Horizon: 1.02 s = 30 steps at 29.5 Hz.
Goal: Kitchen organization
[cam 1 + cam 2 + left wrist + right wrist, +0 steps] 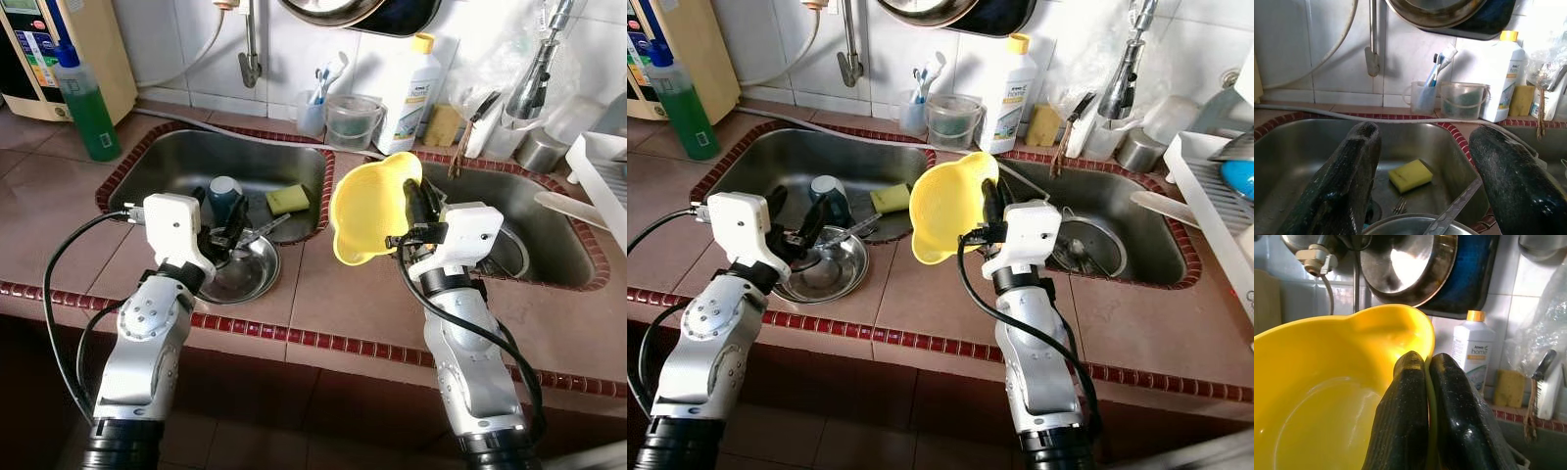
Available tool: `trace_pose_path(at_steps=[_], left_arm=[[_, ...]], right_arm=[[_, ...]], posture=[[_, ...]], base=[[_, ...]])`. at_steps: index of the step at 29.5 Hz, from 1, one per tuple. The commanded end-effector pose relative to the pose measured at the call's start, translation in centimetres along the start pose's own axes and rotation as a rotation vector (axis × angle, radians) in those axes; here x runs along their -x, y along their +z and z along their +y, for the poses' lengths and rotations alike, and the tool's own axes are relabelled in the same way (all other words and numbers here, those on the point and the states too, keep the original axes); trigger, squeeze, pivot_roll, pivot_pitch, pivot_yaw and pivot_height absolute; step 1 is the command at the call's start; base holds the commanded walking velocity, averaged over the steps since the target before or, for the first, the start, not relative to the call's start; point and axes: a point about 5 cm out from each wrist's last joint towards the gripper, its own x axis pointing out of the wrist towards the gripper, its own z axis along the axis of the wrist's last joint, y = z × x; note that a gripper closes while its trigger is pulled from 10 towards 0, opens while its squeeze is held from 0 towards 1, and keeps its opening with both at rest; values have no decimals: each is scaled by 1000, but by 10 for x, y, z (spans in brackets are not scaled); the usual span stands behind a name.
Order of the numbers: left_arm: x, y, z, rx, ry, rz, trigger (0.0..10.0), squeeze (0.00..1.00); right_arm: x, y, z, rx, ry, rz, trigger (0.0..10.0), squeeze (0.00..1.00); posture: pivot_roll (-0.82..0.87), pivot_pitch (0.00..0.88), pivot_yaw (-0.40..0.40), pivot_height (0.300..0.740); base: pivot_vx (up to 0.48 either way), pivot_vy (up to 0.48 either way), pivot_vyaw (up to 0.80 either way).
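The right gripper (415,201) holds a yellow bowl (370,211) by its rim, its 2 fingers (1405,416) pinched tight on the thin yellow edge, 1 inside and 1 outside. The bowl is tilted on its side, opening facing up and back toward the robot, raised over the tiled counter (343,299) between the 2 sinks.

The left gripper (227,235) hangs over the near edge of the left sink (176,162), its jaws spread wide with nothing between them. Just below it sits a steel bowl (245,269) with a knife (1454,210) resting across it. Deeper in that sink lie a yellow sponge (287,199), a fork (1399,205) and a dark blue cup (223,191).

Along the tiled back wall stand a green bottle (88,108), a clear cup with toothbrushes (313,110), a small clear tub (353,119), a white bottle with a yellow cap (409,93) and another sponge (443,125). A brush (472,127) leans near the tap (534,83) of the right sink (549,220). A white rack (598,171) stands at the far right. A steel pan (1405,267) hangs on the wall above.
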Motion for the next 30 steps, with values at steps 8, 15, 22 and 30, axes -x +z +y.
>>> trace_pose_path(at_steps=[8,15,22,30], left_arm=[[-4,1,0,4,0,5,10000,0],[-3,0,1,2,4,6,10000,0],[-3,0,1,2,7,7,10000,0],[-3,0,1,1,9,8,10000,0]], right_arm=[[-3,2,2,9,19,-28,10000,0],[-1,1,3,8,29,-27,10000,0],[0,0,3,7,33,-25,10000,0],[1,0,4,6,38,-23,10000,0]], posture=[[-157,0,-60,740],[-157,0,-64,740],[-158,0,-66,740],[-160,0,-66,740]], base=[[0,0,0],[0,0,0],[105,0,0],[284,0,0]])
